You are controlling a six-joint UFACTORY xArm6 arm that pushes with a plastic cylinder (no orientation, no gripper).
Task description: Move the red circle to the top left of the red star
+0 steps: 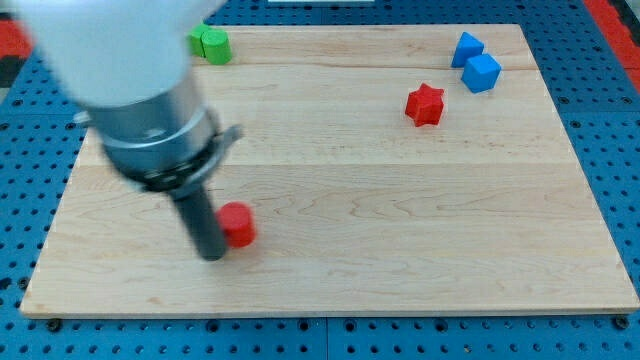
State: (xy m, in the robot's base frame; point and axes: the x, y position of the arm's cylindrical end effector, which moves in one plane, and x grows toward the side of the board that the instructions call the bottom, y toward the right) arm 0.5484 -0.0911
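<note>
The red circle point(239, 224) lies on the wooden board point(330, 270) at the lower left. The red star point(425, 104) sits far off at the upper right. My tip point(212, 252) moves over the board just left of the red circle and touches its left side. The arm's grey body covers the upper left of the view.
Two blue blocks point(467, 48) point(482, 73) sit close together at the top right, just above and right of the red star. A green block point(212, 43) sits at the top edge, partly hidden behind the arm. Blue pegboard surrounds the board.
</note>
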